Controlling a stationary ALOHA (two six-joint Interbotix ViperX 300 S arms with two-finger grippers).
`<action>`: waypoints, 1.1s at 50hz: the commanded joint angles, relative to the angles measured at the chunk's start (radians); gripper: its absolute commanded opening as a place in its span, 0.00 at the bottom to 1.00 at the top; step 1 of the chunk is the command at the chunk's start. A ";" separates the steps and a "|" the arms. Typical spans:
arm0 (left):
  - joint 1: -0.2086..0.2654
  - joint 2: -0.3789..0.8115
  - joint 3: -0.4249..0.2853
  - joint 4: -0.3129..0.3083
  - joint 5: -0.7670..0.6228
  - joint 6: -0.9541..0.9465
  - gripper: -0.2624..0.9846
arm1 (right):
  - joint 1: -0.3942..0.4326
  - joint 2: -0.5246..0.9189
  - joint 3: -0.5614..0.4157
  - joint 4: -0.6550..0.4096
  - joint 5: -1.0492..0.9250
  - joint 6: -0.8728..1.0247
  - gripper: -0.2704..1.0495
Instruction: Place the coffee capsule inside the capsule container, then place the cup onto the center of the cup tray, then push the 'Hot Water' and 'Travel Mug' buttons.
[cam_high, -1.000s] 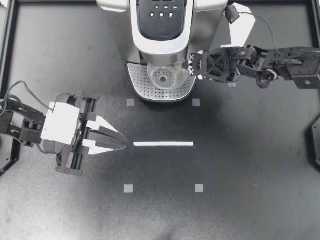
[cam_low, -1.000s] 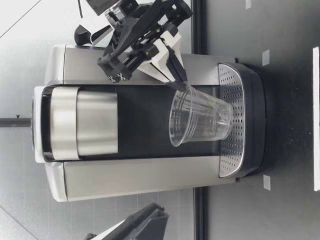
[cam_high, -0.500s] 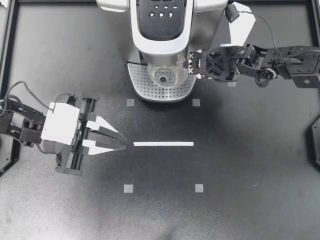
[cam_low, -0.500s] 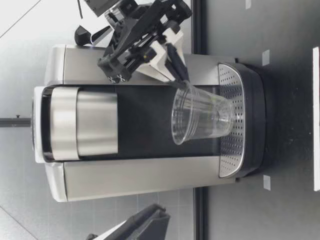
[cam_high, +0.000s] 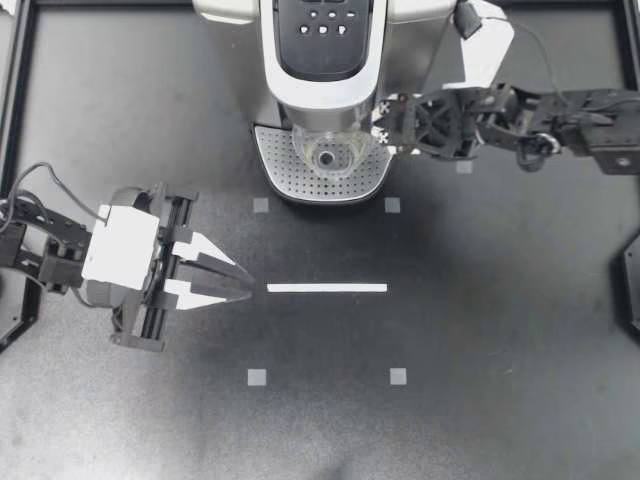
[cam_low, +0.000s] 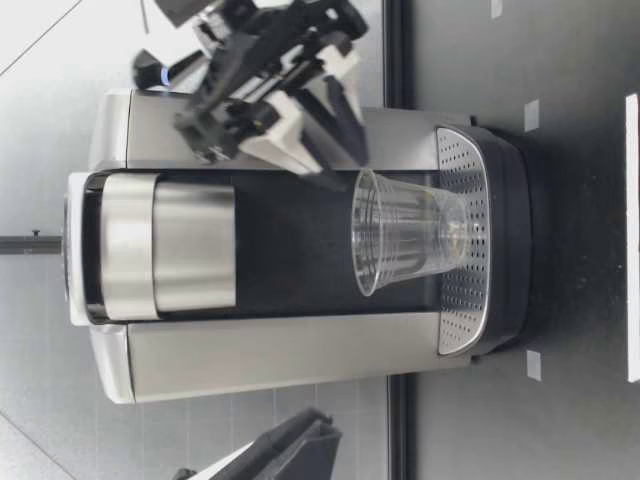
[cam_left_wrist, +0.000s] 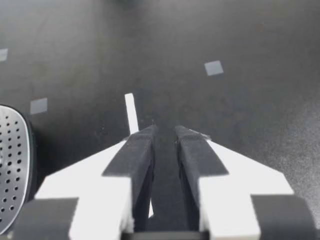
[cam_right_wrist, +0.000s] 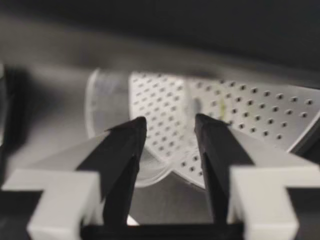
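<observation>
A clear plastic cup (cam_high: 330, 155) stands upright on the perforated cup tray (cam_high: 280, 165) of the coffee machine (cam_high: 320, 60). My right gripper (cam_high: 388, 125) hovers beside the cup, open, with nothing between its fingers. In the low view the right gripper (cam_low: 335, 145) sits above and beside the cup (cam_low: 405, 245), apart from its rim. The right wrist view has the cup (cam_right_wrist: 115, 95) ahead of the right gripper (cam_right_wrist: 170, 130), over the tray (cam_right_wrist: 260, 115). My left gripper (cam_high: 235, 283) rests shut over the table, far from the machine. No capsule is in view.
The machine's buttons (cam_high: 325, 20) are on its top panel, under the upper edge of the top view. A white tape line (cam_high: 327, 288) and small grey squares (cam_high: 398, 376) mark the dark table. In the left wrist view the left gripper (cam_left_wrist: 165, 132) points along the tape line (cam_left_wrist: 131, 112).
My right gripper has opened and let go of the cup, then lifted slightly away. The cup, tilted before, now stands upright on the tray. The left arm has not moved.
</observation>
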 joint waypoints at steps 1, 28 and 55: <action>0.000 -0.020 -0.017 -0.003 -0.003 -0.002 0.39 | 0.003 -0.054 0.011 -0.003 0.000 -0.003 0.58; 0.066 -0.026 0.028 -0.160 -0.005 -0.002 0.38 | 0.087 -0.359 0.298 -0.345 -0.017 -0.091 0.58; 0.094 -0.023 -0.072 -0.198 -0.025 0.023 0.38 | 0.222 -0.538 0.330 -0.560 -0.279 -0.367 0.57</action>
